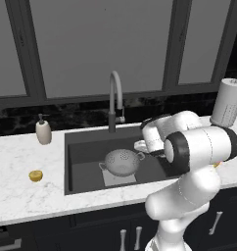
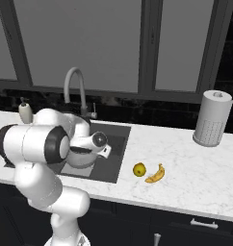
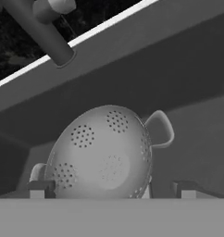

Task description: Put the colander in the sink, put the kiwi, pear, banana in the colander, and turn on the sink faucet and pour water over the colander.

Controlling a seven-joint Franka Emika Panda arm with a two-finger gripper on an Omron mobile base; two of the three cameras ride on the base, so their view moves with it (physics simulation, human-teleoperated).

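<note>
White marbled desk carries the banana and pear right of the sink, the kiwi left; all three remain unplaced. Inside the basin sits the colander, already delivered. Above it the tool hangs wide open, holding nothing. Behind, the sink faucet runs no water.

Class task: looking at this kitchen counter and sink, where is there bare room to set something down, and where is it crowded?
Free: the marble left of the sink, between the soap pump and the kiwi; and the wide stretch between the banana and the paper towel roll. Crowded: the sink itself, where the colander sits with the open gripper beside it.
</note>
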